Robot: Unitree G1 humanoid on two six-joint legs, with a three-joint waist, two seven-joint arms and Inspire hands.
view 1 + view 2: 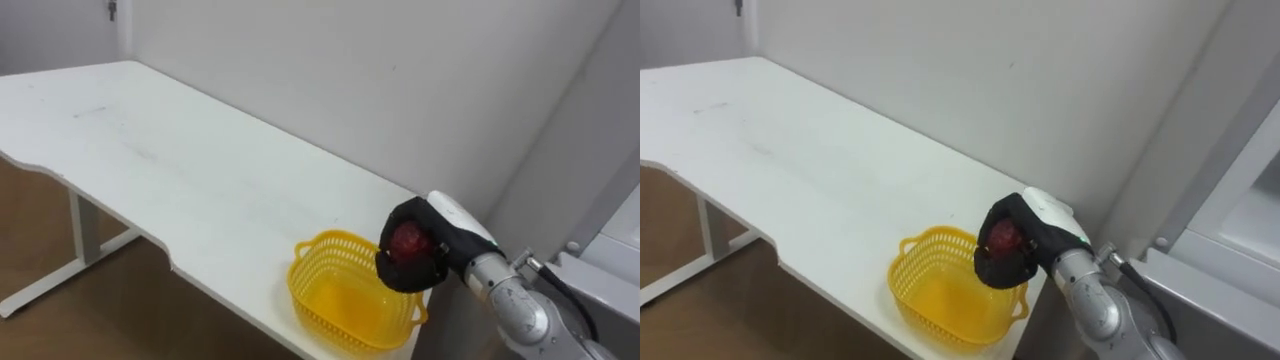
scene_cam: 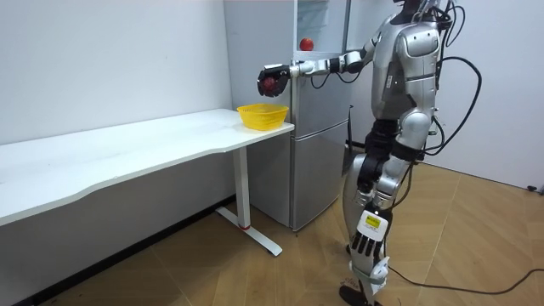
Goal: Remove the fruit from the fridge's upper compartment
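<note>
My right hand [image 1: 432, 262] in its black glove is shut on a round red fruit [image 1: 408, 242], and holds it just above the right rim of a yellow plastic basket [image 1: 312, 300]. The basket stands empty at the right end of the white table [image 1: 180, 170], close to the front edge. In the room view I stand in front of the grey fridge [image 2: 319, 127], with my right arm stretched towards the room view's left over the basket [image 2: 261, 115]. My left hand [image 2: 371, 245] hangs by my leg, fingers relaxed.
The fridge's corner [image 1: 615, 250] rises right beside the table's end. A small red thing [image 2: 305, 43] sits inside the fridge's open upper compartment. A grey wall [image 1: 350, 70] runs behind the table. Wooden floor [image 2: 280, 272] lies around me.
</note>
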